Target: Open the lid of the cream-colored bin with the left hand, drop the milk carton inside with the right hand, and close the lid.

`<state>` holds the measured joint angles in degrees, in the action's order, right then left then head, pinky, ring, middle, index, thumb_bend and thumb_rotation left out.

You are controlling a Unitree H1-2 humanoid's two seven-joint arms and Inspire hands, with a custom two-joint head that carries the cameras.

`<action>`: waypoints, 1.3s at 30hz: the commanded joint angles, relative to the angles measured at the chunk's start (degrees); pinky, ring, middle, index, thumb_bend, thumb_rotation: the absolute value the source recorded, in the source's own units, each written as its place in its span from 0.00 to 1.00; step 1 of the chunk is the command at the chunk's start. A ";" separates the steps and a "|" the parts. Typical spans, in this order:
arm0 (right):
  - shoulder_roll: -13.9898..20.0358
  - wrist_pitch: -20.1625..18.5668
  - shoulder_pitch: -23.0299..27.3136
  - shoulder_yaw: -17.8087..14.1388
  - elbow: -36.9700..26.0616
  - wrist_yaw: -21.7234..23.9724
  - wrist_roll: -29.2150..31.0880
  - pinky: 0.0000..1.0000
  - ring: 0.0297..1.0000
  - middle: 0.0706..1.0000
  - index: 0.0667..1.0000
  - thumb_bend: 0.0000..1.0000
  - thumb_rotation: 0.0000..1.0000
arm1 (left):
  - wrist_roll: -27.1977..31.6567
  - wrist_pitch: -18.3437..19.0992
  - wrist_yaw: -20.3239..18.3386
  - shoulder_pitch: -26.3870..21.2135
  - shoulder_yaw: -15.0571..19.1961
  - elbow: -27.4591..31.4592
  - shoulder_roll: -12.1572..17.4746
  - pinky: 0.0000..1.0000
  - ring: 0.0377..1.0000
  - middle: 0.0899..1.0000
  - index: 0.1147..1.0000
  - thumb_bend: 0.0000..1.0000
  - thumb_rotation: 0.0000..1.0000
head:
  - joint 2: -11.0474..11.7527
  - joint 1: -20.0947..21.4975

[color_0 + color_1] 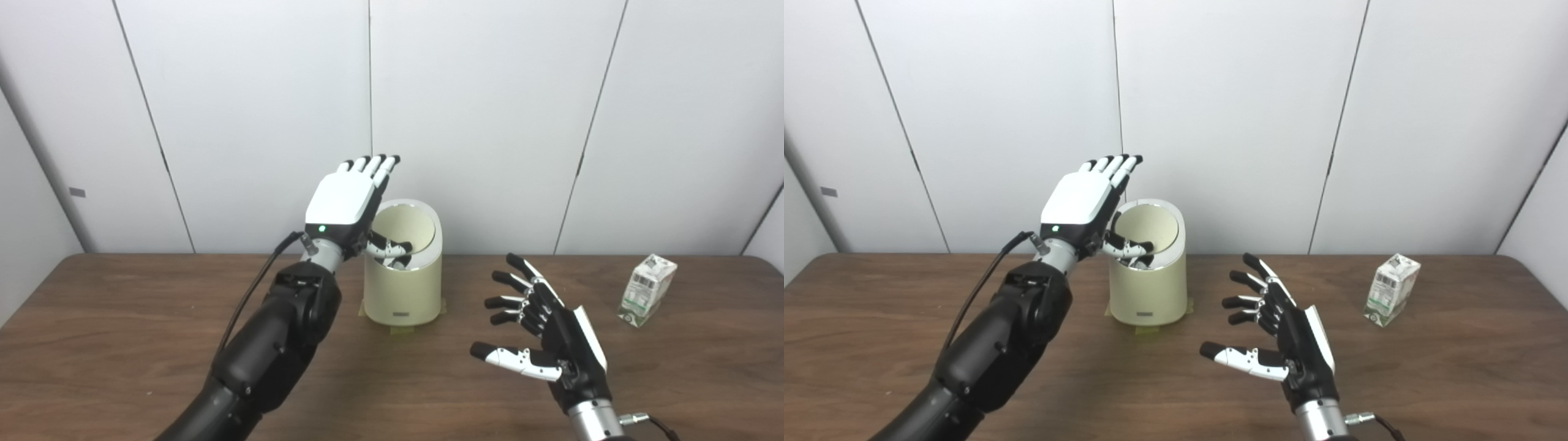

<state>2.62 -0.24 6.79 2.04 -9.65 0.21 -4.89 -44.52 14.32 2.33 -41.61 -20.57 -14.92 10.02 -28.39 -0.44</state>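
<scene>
currently step one: left hand (343, 205) at the bin (402, 288) top, fingers spread and holding nothing, thumb at the front of the lid; lid (1148, 225) looks shut. right hand (1274, 343) splayed and unladen, near centre. milk carton (647, 290) stands far right, untouched; next, reach right. right eye view shows the inner rim better.

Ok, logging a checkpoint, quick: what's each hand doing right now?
Left hand: open, fingers straight, raised beside the bin, thumb at the front of its lid; grips nothing.
Right hand: open, fingers spread, empty; milk carton stands apart.
</scene>
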 commanded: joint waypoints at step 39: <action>7.10 7.43 2.40 -6.41 1.34 -2.12 -3.46 0.62 0.73 0.82 0.86 0.79 0.23 | 35.36 -19.27 -0.08 34.16 20.29 23.69 -4.49 0.60 0.66 0.70 0.74 0.83 0.13 | 3.85 3.44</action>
<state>7.54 3.88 6.64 -3.35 -6.86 -0.44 -5.82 -9.38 -2.71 1.96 -6.62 -0.43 6.27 5.55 -25.05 1.84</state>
